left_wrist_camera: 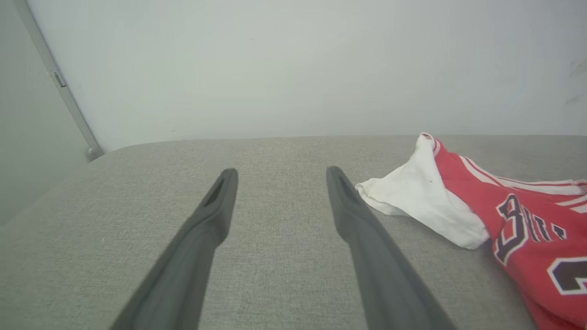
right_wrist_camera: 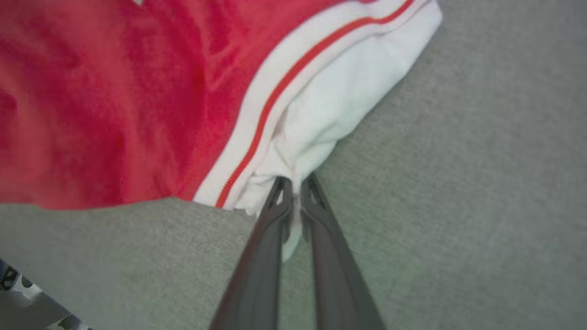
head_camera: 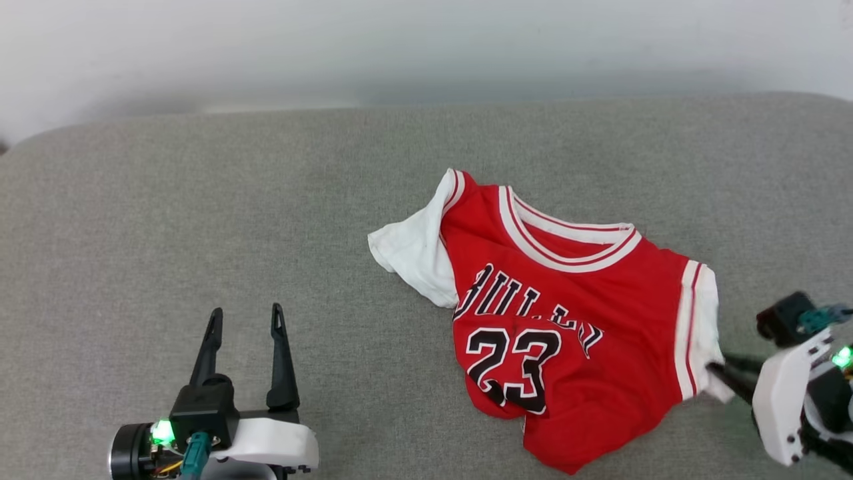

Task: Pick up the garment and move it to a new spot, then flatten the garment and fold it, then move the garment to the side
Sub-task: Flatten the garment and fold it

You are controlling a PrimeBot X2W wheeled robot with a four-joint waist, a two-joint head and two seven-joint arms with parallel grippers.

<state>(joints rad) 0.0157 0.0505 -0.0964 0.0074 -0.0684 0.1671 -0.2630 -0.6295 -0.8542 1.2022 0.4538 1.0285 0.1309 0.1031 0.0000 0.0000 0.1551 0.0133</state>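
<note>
1. The right gripper point(head_camera: 718, 371), at the frame's right edge, is clamped on the white sleeve of the garment point(head_camera: 566, 313).
2. The garment lies front up, right of centre, on the grey cushion point(head_camera: 200, 200).
3. The left gripper point(head_camera: 246, 315), at lower left, has its fingers apart, well apart from the garment.

**What We Cannot Make Out**

Folds in the small red jersey-style shirt with white sleeves point(head_camera: 620, 287) swallow part of its black lettering, and we read only pieces above the 23. The left wrist view's right and bottom edges cut the shirt off, and in the right wrist view its red cloth is blurred. White sleeve cloth pinched in the dark two-fingered right gripper point(right_wrist_camera: 293, 185) hides the fingers' inner faces. The head view's right edge crops that gripper's body.
</note>
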